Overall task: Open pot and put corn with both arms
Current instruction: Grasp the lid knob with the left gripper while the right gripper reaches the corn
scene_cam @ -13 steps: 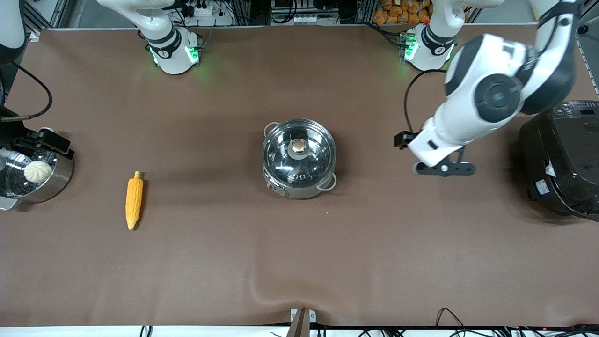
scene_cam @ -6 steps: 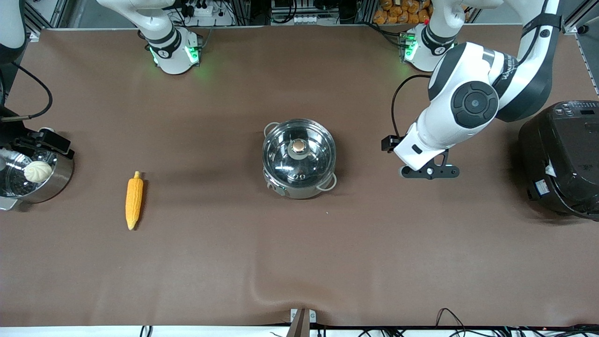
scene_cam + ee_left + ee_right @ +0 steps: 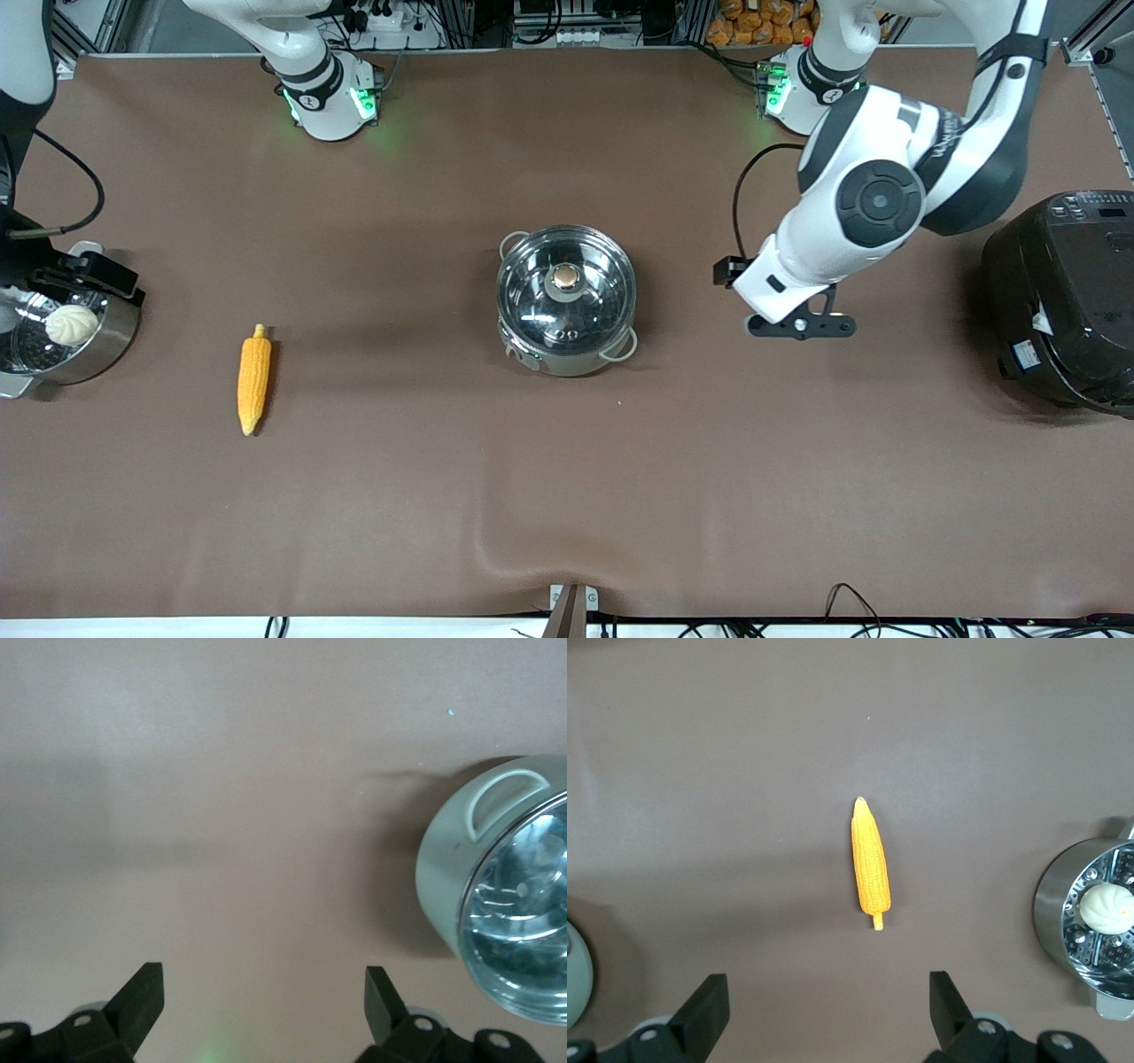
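Note:
The steel pot [image 3: 567, 350] stands mid-table with its glass lid [image 3: 589, 283] and knob on. It also shows in the left wrist view [image 3: 438, 877]. The corn [image 3: 253, 378] lies on the cloth toward the right arm's end, and shows in the right wrist view [image 3: 870, 859]. My left gripper [image 3: 802, 324] is open and empty over bare cloth beside the pot, toward the left arm's end; its fingers frame bare cloth [image 3: 264, 981]. My right gripper [image 3: 89, 275] hangs high by the steamer pot, open and empty [image 3: 829, 988].
A steel steamer pot [image 3: 111, 341] with a white bun [image 3: 71, 324] stands at the right arm's end, also in the right wrist view [image 3: 1063, 904]. A large black rice cooker [image 3: 1063, 301] stands at the left arm's end. The cloth has a fold near the front edge.
My left arm has swung toward the pot, carrying its open gripper closer to it. The right arm, pot and corn have barely moved.

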Tool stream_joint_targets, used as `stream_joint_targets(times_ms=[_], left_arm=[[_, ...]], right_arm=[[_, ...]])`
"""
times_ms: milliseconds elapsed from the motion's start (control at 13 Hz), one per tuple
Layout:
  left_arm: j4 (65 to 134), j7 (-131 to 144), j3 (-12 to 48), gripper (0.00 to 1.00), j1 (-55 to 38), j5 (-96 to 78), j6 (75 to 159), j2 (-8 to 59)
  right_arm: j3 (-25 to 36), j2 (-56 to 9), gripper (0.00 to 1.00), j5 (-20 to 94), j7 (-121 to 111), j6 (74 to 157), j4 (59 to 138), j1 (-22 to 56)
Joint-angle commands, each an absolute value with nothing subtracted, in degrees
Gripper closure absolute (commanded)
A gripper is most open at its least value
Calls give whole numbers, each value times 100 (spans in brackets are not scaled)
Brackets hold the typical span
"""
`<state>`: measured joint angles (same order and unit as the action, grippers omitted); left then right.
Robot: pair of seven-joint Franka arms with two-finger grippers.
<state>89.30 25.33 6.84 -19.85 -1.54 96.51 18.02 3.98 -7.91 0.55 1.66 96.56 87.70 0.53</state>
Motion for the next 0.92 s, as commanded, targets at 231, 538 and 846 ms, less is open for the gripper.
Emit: stream_joint_targets(times_ms=[231,538,846], left_arm=[[8193,4207,642,0,-2960,-237,10063,2398],[7919,5078,589,0,-3795,-176,10651,2917],[7928,5343,641,0,-3964,-228,10749,3050]], right_arm=[[360,-1387,0,53,176,10035,8789,-62],[360,-2160,0,44,141,11001,9069,-70],[360,-2584,0,9,10,11836,9578,-27]])
